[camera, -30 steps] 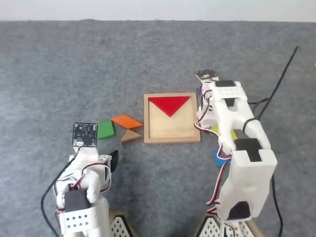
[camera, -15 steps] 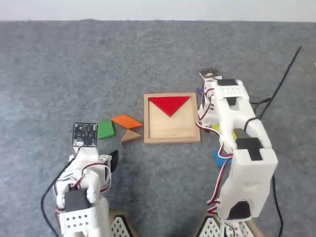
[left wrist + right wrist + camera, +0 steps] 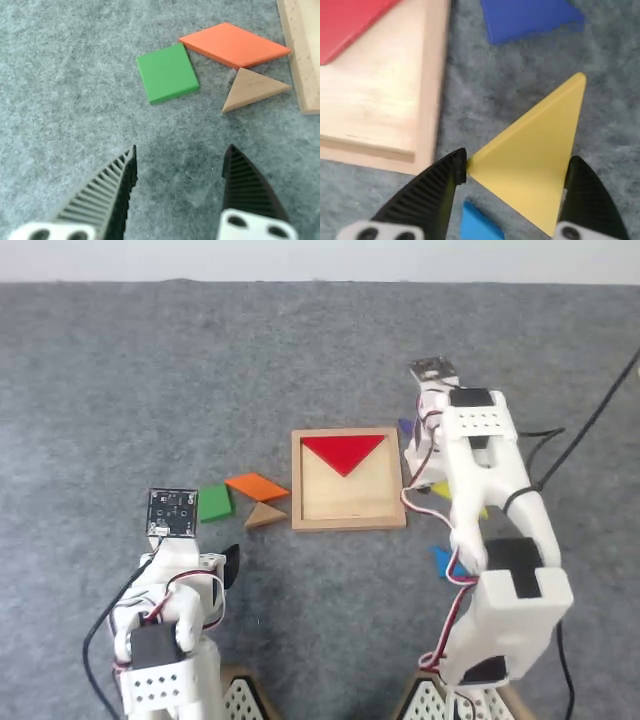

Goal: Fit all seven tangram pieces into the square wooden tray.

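R gripper [image 3: 515, 187] fingers spread, yellow triangle [image 3: 530, 155] betw. them, gripped and lifted off the table; L gripper [image 3: 181, 165] released, holds nothing.

Left arm [image 3: 165, 615], white plastic with black servos: folded back over its base, black-fingered left gripper [image 3: 177, 187] pointing down, jaws spread wide apart. Right arm [image 3: 490, 510], same build: stretched forward, wrist bent downward, right gripper [image 3: 518, 165] with jaws parted wide.
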